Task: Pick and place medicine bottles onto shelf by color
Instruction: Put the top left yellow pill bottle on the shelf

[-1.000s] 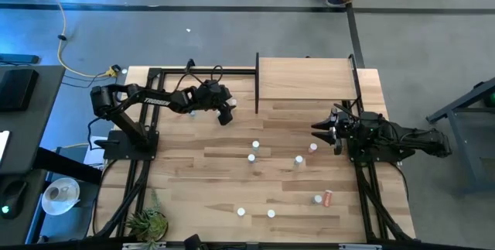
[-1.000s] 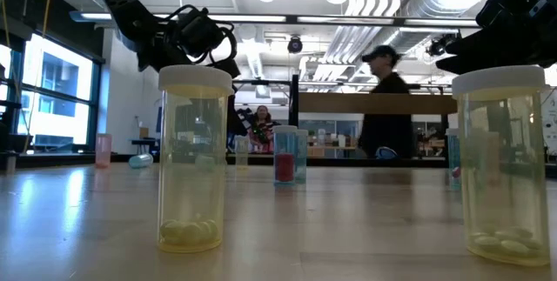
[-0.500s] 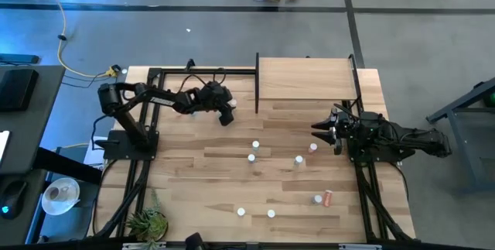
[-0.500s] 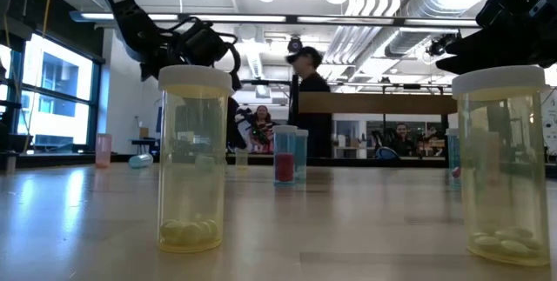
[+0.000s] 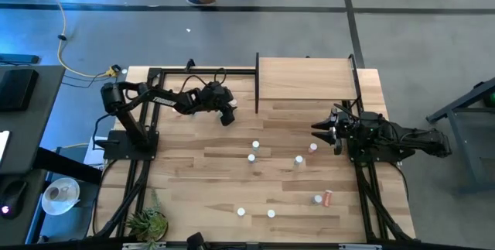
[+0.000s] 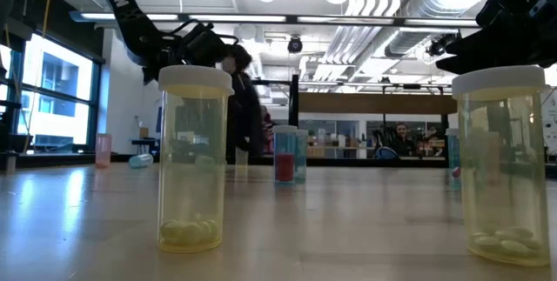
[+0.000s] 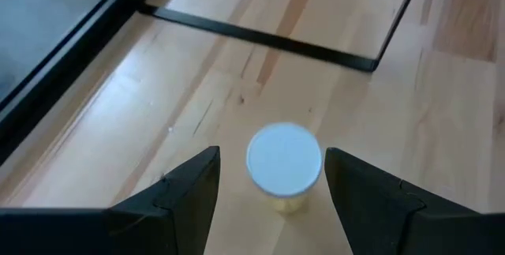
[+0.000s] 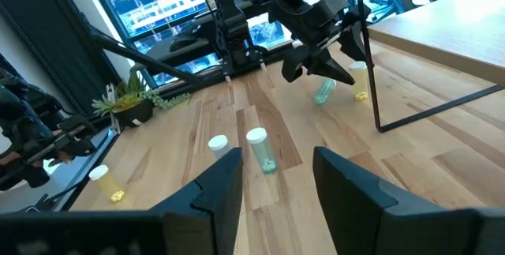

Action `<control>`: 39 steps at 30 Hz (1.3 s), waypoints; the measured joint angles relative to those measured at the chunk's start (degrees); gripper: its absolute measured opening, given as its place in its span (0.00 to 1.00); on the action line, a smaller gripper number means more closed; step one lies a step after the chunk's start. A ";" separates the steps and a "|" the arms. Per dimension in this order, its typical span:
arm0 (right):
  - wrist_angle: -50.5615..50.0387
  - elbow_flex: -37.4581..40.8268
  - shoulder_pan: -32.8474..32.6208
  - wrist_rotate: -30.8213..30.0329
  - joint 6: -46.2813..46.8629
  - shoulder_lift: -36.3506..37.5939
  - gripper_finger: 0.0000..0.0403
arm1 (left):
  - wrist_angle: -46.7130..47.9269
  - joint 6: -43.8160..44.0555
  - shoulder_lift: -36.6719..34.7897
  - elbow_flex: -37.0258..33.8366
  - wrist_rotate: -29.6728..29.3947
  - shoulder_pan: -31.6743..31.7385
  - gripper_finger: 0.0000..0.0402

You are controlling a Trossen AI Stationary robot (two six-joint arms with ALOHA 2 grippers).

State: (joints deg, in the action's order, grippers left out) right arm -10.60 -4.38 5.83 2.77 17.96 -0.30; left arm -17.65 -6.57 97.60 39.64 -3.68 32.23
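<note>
My left gripper (image 5: 226,114) hangs open over the far left part of the table, left of the shelf (image 5: 305,80). In its wrist view, a yellow medicine bottle (image 7: 284,164) with a white cap stands upright on the table below and between the fingers, untouched. From the right wrist view, that bottle (image 8: 360,80) stands by the shelf's post, and a teal bottle (image 8: 324,91) lies tilted beside it. My right gripper (image 5: 315,131) waits open at the table's right side with nothing between its fingers (image 8: 276,184). Several more bottles (image 5: 252,157) stand mid-table.
Two yellow bottles (image 6: 193,159) (image 6: 505,163) stand near the table's front edge, with a red one (image 6: 285,155) farther back. A potted plant (image 5: 147,223) sits at the front left corner. The shelf's dark posts (image 8: 371,73) stand close to the left gripper. A person (image 6: 242,98) passes behind the table.
My left gripper has sunk a little toward the yellow bottle, staying open. The person behind the table has walked toward the left.
</note>
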 joint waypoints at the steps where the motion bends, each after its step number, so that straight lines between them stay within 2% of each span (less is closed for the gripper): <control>1: 0.01 0.00 -0.01 0.02 0.00 0.00 0.36 | -0.15 -0.04 0.00 0.00 0.00 0.00 0.54; 8: 0.00 -0.01 0.00 0.02 0.00 -0.02 0.36 | -0.29 -0.07 0.00 0.00 0.02 -0.19 0.51; 26: -0.01 0.00 -0.01 0.02 0.00 -0.02 0.36 | -0.63 -1.59 0.00 0.00 0.03 -0.17 0.28; 39: -0.01 0.00 0.01 0.02 0.00 0.00 0.36 | -0.58 -1.59 -0.24 -0.02 0.04 -0.17 0.28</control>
State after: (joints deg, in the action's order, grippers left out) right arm -10.60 -4.38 5.85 2.79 17.96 -0.30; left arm -18.23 -8.16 97.37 39.62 -3.65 32.05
